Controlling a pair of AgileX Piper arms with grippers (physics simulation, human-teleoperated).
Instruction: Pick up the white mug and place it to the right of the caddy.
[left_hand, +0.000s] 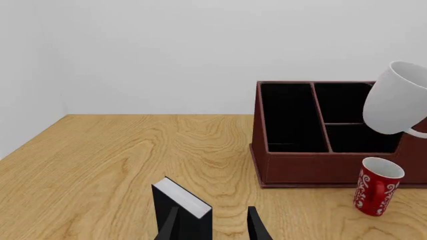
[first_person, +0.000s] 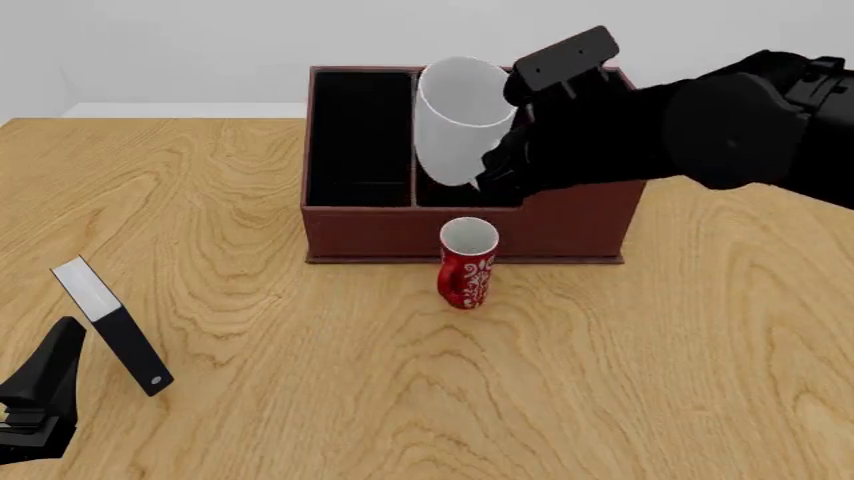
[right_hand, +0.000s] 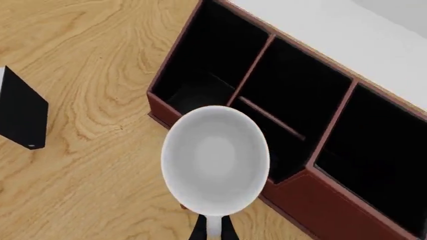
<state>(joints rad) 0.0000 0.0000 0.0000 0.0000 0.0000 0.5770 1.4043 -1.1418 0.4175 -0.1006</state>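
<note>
The white mug (first_person: 461, 120) hangs tilted in the air over the middle of the caddy (first_person: 360, 228), a dark red-brown box with black compartments. My right gripper (first_person: 498, 168) is shut on the mug's handle side. In the right wrist view the mug's open mouth (right_hand: 213, 160) faces the camera, the right gripper (right_hand: 212, 231) pinches its handle, and the caddy (right_hand: 320, 202) lies below. The left wrist view shows the mug (left_hand: 397, 100) above the caddy (left_hand: 293, 162). My left gripper (first_person: 34, 400) is open and empty, low at the near left; it also shows in the left wrist view (left_hand: 213, 227).
A slim red mug (first_person: 467, 265) with white pattern stands just in front of the caddy's front wall; it also shows in the left wrist view (left_hand: 377, 186). A black-and-white slab (first_person: 114, 325) stands tilted right in front of the left gripper.
</note>
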